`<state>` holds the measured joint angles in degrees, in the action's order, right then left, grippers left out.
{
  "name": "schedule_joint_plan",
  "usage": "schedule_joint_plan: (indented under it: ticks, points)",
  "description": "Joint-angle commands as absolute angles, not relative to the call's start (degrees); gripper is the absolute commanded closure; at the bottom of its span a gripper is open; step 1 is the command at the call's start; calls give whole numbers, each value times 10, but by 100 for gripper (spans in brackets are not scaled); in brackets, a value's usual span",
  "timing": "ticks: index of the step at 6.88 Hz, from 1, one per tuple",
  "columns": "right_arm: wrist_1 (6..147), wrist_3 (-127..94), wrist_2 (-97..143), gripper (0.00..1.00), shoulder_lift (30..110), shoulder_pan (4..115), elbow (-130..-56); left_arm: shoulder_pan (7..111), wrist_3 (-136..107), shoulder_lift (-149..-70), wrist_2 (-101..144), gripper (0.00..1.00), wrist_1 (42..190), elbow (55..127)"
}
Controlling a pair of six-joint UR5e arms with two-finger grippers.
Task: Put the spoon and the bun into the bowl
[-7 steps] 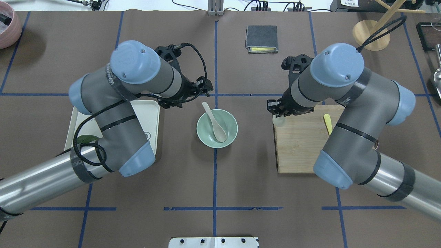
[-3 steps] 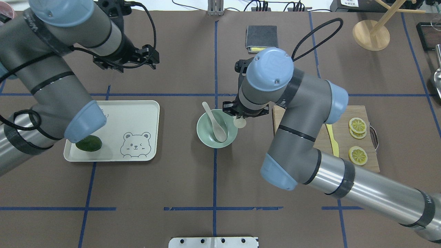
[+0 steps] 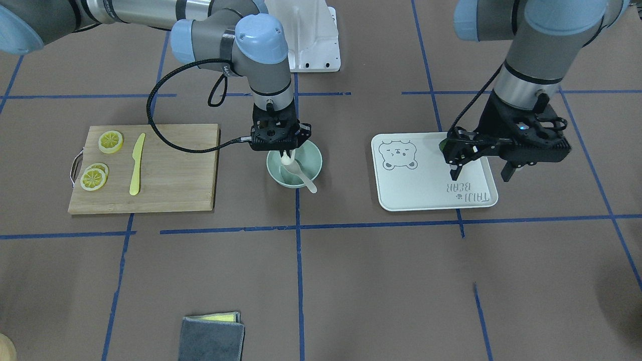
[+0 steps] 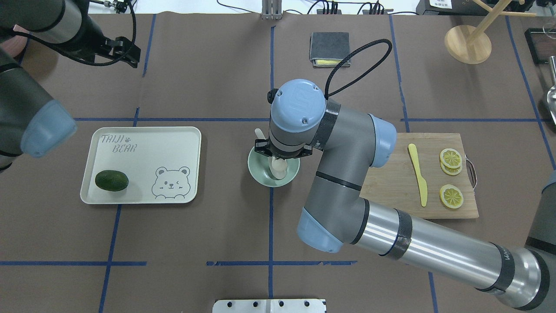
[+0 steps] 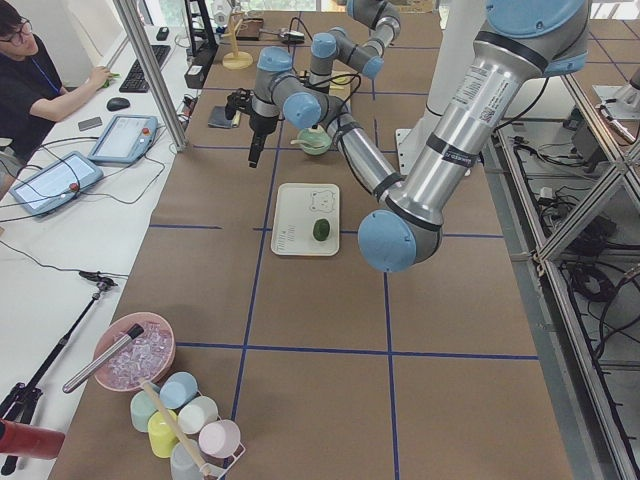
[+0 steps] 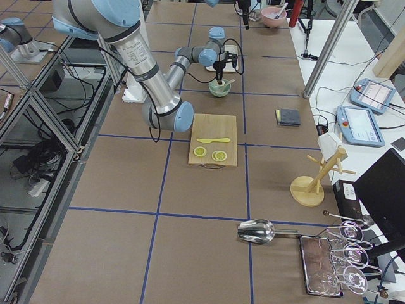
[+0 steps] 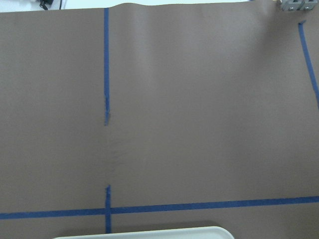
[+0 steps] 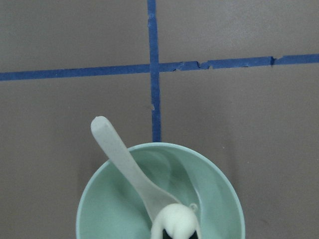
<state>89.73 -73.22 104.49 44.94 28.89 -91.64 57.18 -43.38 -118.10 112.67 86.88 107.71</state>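
Observation:
The mint-green bowl (image 4: 257, 173) stands at the table's middle, and it also shows in the front view (image 3: 315, 156) and the right wrist view (image 8: 99, 199). The pale spoon (image 8: 124, 159) lies in it, scoop down, with its handle (image 4: 259, 133) sticking over the far rim. My right gripper (image 3: 286, 153) hangs straight over the bowl, shut on the cream-white bun (image 3: 286, 159), which sits just above the spoon's scoop in the right wrist view (image 8: 175, 221). My left gripper (image 3: 479, 173) is open and empty, raised high at the far left (image 4: 134, 55).
A white bear-print tray (image 4: 143, 143) holding a dark green fruit (image 4: 111, 180) lies left of the bowl. A wooden cutting board (image 4: 391, 182) with a yellow knife (image 4: 418, 174) and lemon slices (image 4: 451, 195) lies to the right. A folded grey cloth (image 4: 329, 47) lies at the far side.
My right gripper has carried the bun from the cutting board's edge to above the bowl. My left arm has drawn back from the bowl to the far left.

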Motion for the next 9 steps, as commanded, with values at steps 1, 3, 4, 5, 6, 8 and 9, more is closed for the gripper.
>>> schedule_joint_plan:
  ticks: [1, 3, 4, 5, 6, 8, 9]
  points:
    - [897, -734, 1043, 1, 433, 287, -904, 595, -384, -1164, 1127, 0, 869, 1078]
    - [897, -735, 1042, 0, 430, 287, -900, 596, -383, -1163, 1128, 0, 868, 1078]
    - [897, -735, 1042, 0, 430, 287, -900, 596, -383, -1163, 1128, 0, 868, 1076]
    - [897, -735, 1042, 0, 430, 287, -900, 596, -383, -1163, 1128, 0, 868, 1077]
    - [897, -737, 1042, 0, 429, 287, -900, 596, -383, -1163, 1128, 0, 868, 1075]
    - [898, -737, 1043, 0, 427, 288, -902, 596, -383, -1163, 1128, 0, 868, 1074]
    - [901, -735, 1053, 0, 440, 310, -923, 597, -382, -1139, 1132, 0, 874, 1078]
